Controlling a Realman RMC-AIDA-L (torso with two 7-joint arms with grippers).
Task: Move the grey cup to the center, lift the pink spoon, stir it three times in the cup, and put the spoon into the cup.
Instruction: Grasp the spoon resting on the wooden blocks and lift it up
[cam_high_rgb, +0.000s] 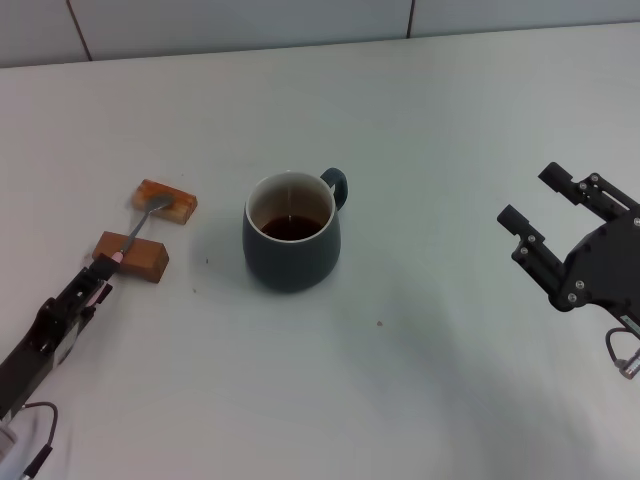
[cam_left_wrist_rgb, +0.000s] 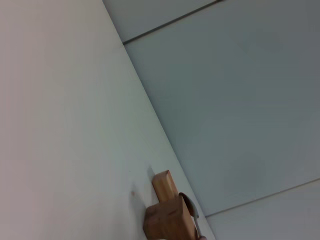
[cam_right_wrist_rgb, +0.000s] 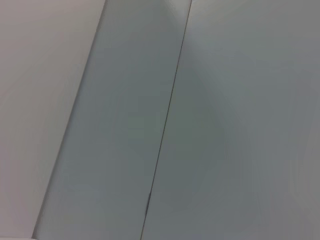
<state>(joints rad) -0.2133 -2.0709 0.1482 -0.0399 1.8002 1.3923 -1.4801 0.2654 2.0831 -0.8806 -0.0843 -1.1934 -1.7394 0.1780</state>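
The grey cup (cam_high_rgb: 290, 245) stands near the middle of the table, dark liquid inside, its handle turned to the far right. The pink spoon (cam_high_rgb: 138, 230) lies across two wooden blocks left of the cup, silver bowl on the far block, pink handle end pointing toward me. My left gripper (cam_high_rgb: 93, 288) sits low on the table right at that handle end. My right gripper (cam_high_rgb: 530, 197) hovers open and empty well to the right of the cup. In the left wrist view the spoon's metal bowl (cam_left_wrist_rgb: 190, 205) shows behind the near block.
Two brown wooden blocks hold up the spoon: the far block (cam_high_rgb: 164, 201) and the near block (cam_high_rgb: 132, 257), also seen as near block (cam_left_wrist_rgb: 169, 220) and far block (cam_left_wrist_rgb: 165, 185). A tiled wall (cam_high_rgb: 300, 20) borders the far table edge.
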